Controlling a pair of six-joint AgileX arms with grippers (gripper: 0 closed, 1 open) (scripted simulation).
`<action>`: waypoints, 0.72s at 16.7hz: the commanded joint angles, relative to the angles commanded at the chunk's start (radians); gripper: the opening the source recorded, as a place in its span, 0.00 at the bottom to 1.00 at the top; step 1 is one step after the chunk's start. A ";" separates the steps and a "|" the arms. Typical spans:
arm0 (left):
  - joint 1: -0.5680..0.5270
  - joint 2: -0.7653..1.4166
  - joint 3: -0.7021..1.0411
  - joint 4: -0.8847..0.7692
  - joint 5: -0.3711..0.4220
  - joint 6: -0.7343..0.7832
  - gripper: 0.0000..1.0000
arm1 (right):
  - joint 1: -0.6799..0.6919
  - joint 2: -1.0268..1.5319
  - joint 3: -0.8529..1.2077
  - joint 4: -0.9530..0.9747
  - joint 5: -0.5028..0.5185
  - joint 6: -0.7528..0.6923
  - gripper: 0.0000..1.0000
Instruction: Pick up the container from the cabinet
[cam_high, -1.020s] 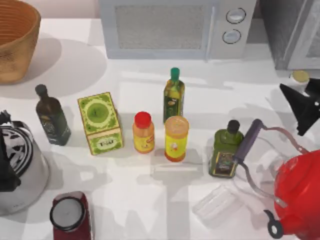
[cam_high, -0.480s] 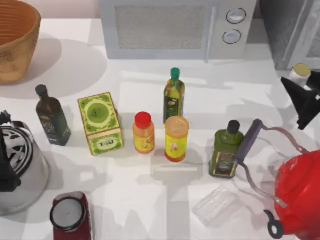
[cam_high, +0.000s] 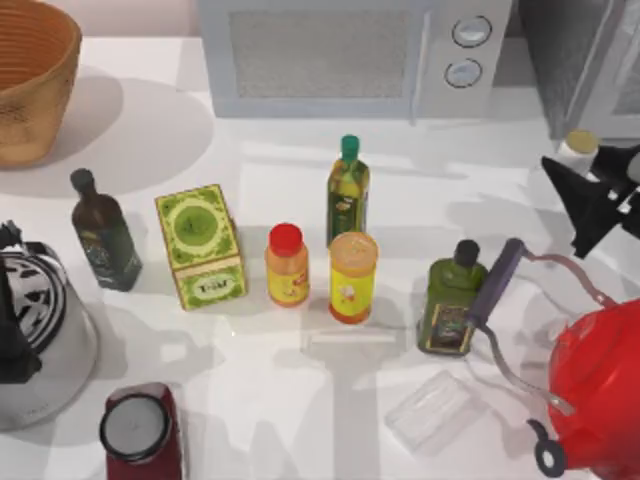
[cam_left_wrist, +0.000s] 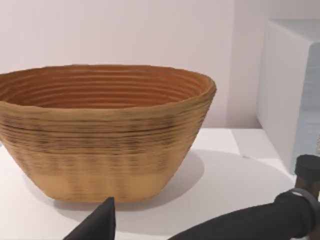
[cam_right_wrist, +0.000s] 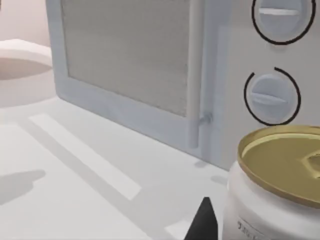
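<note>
The white jar (cam_high: 579, 148) with a gold lid is at the upper right of the top view, held by the right hand (cam_high: 590, 200). Probably light, rigid and smooth (slippery); grip its sides.

Bright even light, soft overlapping shadows, mild blur

Count on the desk (cam_high: 300, 420):

- Three oil bottles: one dark (cam_high: 103, 234), one tall with green cap (cam_high: 347, 189), one squat green (cam_high: 451, 300).
- Two kettles: one steel (cam_high: 35, 325), one red (cam_high: 590, 385).
- One basket (cam_high: 30, 80).
- One microwave (cam_high: 350, 55).
- One green box (cam_high: 200, 245).
- Two small jars: red-capped (cam_high: 287, 265), yellow (cam_high: 353, 277).
- One white can (cam_high: 578, 150).
- One clear tray (cam_high: 433, 410).
- One dark red canister (cam_high: 140, 430).
</note>
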 joint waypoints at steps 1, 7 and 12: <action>0.000 0.000 0.000 0.000 0.000 0.000 1.00 | 0.000 0.000 0.000 0.000 0.000 0.000 0.00; 0.000 0.000 0.000 0.000 0.000 0.000 1.00 | 0.000 0.000 0.000 0.000 0.000 0.000 0.30; 0.000 0.000 0.000 0.000 0.000 0.000 1.00 | 0.000 0.000 0.000 0.000 0.000 0.000 0.68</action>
